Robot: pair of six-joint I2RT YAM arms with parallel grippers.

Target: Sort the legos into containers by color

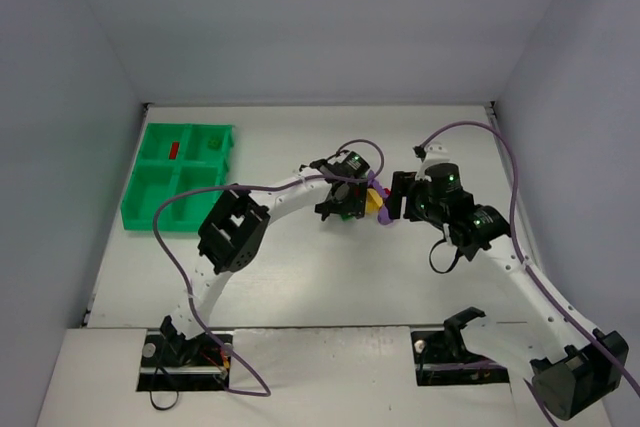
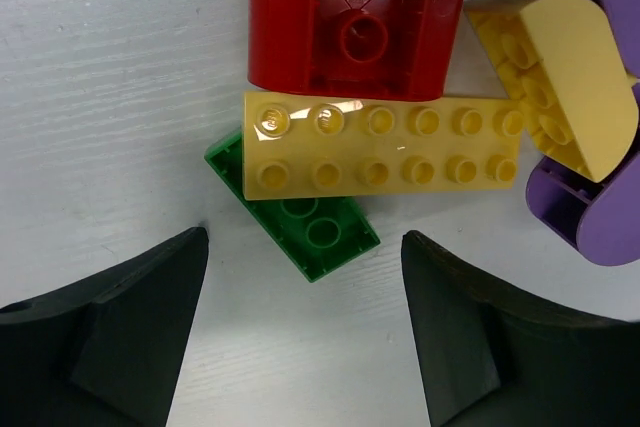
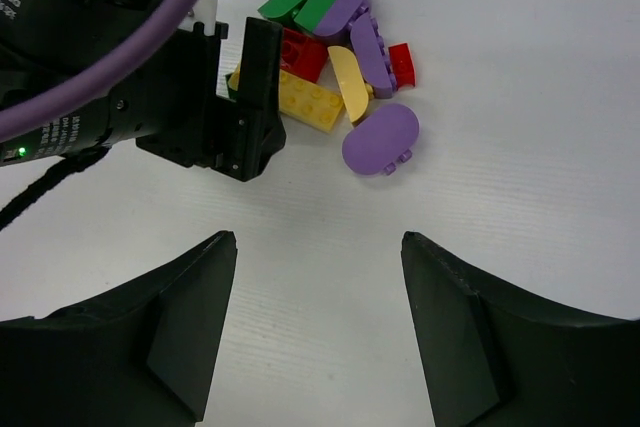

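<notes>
The legos lie in a pile [image 1: 372,199] at the table's middle. In the left wrist view a long yellow brick [image 2: 382,146] lies over a green brick [image 2: 305,226], with a red brick [image 2: 350,32] beyond and a yellow curved piece [image 2: 575,77] and a purple piece [image 2: 590,212] to the right. My left gripper [image 2: 305,247] is open, low over the table, just short of the green brick. My right gripper [image 3: 318,247] is open and empty, a little short of a purple rounded piece [image 3: 379,138]. The green tray [image 1: 178,175] stands at far left with one red brick [image 1: 173,150] in a back compartment.
The left gripper body [image 3: 200,97] fills the left of the right wrist view, right beside the pile. Purple cables [image 1: 470,132] loop over both arms. Grey walls close the table on three sides.
</notes>
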